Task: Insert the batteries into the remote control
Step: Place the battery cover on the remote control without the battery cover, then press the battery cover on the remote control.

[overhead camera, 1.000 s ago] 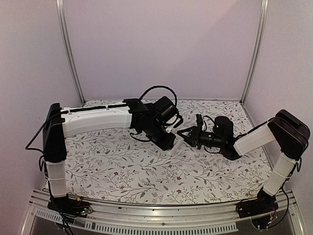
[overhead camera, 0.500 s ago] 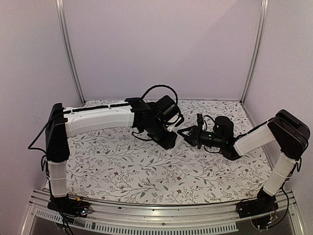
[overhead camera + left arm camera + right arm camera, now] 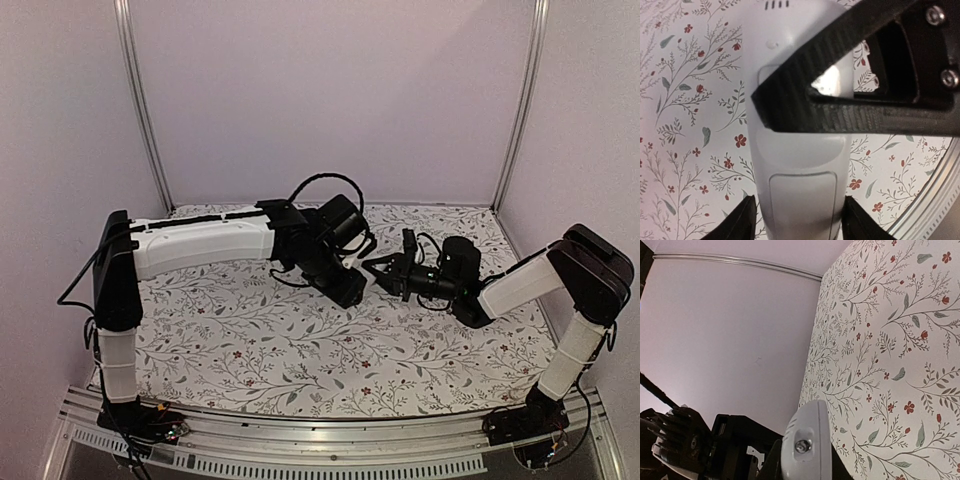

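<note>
One remote control (image 3: 800,165) is on view: a white bar, plain back towards the left wrist camera, with one rectangular panel (image 3: 802,210) outlined at its lower end. It is held clear of the floral tabletop (image 3: 250,340), above the middle and nearer the far edge than the near one. The right gripper (image 3: 385,272) is clamped on it. One carbon-weave finger (image 3: 805,112) lies across the back, and the right wrist camera shows the remote control (image 3: 807,440) edge-on between the jaws. The left gripper (image 3: 800,222) has two black fingertips (image 3: 747,222), one at each long side of the bar (partly parted; contact cannot be told). Two arms (image 3: 200,245) meet nose to nose there.
</note>
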Controlling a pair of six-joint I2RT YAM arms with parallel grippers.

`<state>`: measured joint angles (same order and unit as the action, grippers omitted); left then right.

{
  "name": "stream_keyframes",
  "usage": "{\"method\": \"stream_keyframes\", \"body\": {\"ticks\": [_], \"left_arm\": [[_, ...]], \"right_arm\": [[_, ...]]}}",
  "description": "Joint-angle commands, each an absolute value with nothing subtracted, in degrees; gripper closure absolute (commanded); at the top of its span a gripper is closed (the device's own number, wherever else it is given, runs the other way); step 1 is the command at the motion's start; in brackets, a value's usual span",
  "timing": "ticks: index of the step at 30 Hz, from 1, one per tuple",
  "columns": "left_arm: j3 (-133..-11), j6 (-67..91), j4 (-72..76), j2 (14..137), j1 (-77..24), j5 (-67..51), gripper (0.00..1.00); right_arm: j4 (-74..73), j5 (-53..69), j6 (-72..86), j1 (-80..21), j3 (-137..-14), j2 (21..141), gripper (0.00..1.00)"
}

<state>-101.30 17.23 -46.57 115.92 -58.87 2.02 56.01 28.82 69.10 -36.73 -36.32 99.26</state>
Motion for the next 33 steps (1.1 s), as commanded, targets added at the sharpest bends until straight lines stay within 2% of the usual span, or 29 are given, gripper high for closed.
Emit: {"method": "stream_keyframes", "body": {"ticks": [1,5,10,12,19,23,27,33], "left_arm": [[-100.7,16.5,-46.1,113.7,-58.0,2.8,0.39],[-100.4,16.4,-45.1,112.4,-58.0,2.4,0.27],[-98.8,16.3,-42.7,109.9,-58.0,1.6,0.04],[-97.7,16.3,-41.7,108.2,-57.4,0.6,0.01],[-84.6,17.0,-31.3,97.5,-52.7,-12.8,0.01],[-75.2,20.9,-21.9,91.6,-48.2,-22.2,0.10],[-72.5,22.0,-20.7,91.6,-47.5,-26.5,0.22],[-72.6,22.9,-20.2,93.1,-48.0,-28.1,0.26]], "right_arm": [[61.1,30.4,70.9,-36.9,-36.2,99.5,1.00],[60.8,30.5,71.1,-36.9,-36.2,99.7,1.00],[60.0,30.7,70.8,-36.9,-36.3,99.8,1.00],[59.9,31.1,70.7,-36.9,-36.4,99.7,1.00],[61.0,35.5,70.6,-36.5,-38.2,100.2,1.00],[63.5,37.9,71.0,-36.5,-39.1,100.4,1.00],[66.2,39.6,72.1,-36.6,-39.6,100.8,1.00],[68.2,40.6,73.8,-37.2,-40.4,102.0,1.00]]}}
